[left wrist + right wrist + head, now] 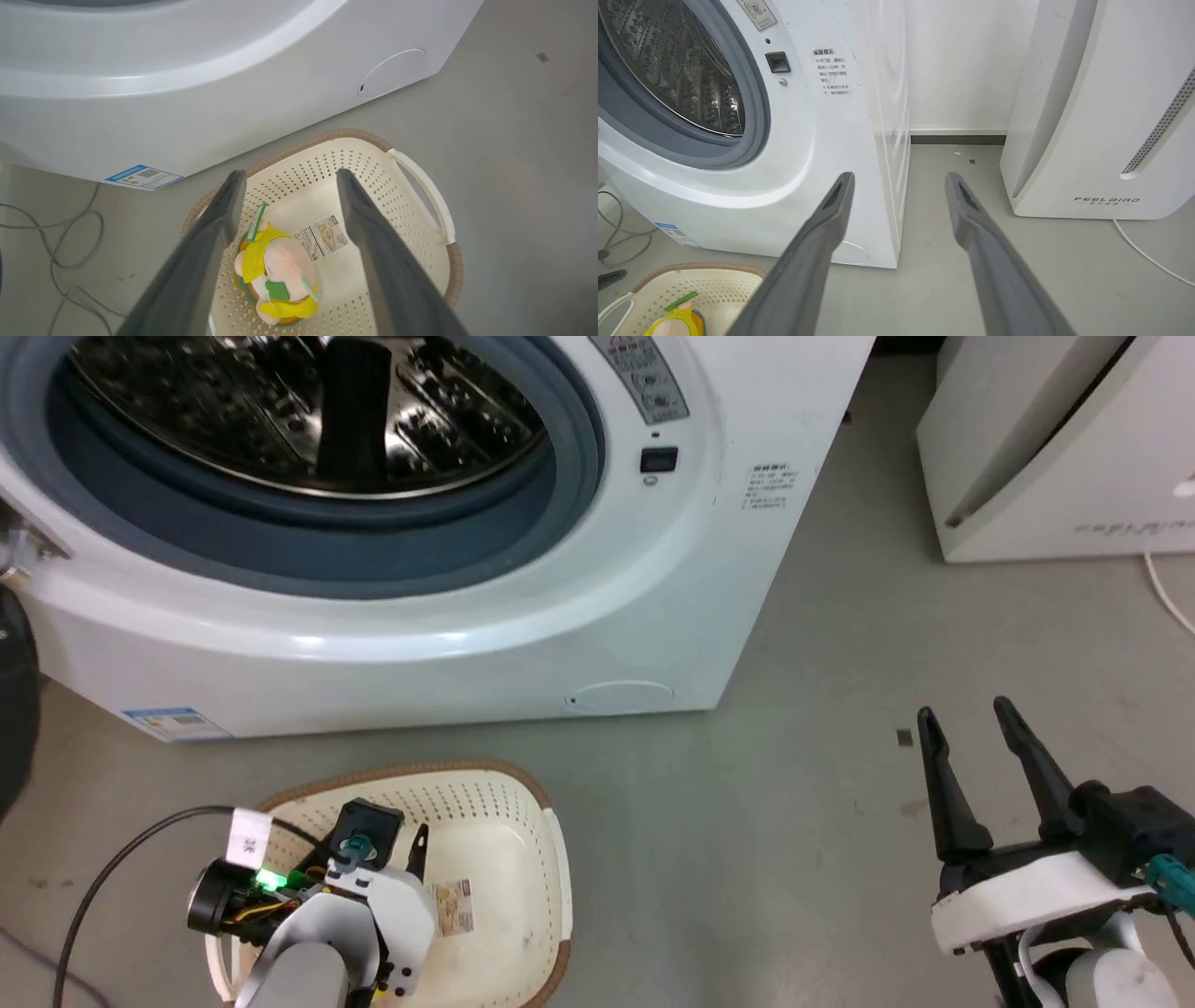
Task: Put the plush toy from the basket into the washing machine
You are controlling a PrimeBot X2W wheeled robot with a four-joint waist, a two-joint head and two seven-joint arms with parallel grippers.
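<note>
The plush toy (pixel 275 275) lies on the floor of the basket (pixel 373 177), peach head up, with its yellow top and green tags showing. My left gripper (pixel 289 173) hangs open above it, one finger on each side, not touching. In the head view my left arm covers the toy inside the basket (pixel 504 821). The toy's yellow edge (pixel 675 322) and the basket (pixel 714 284) appear at the lower left of the right wrist view. The washing machine (pixel 560 616) stands just behind the basket, its steel drum (pixel 308 411) exposed. My right gripper (pixel 964 709) is open over bare floor to the right.
A white FEELBIRD appliance (pixel 1101 116) stands right of the washer with a floor gap between them, and a white cord (pixel 1148 261) trails from it. Cables (pixel 60 242) lie on the floor left of the basket. The black door edge (pixel 14 709) shows at far left.
</note>
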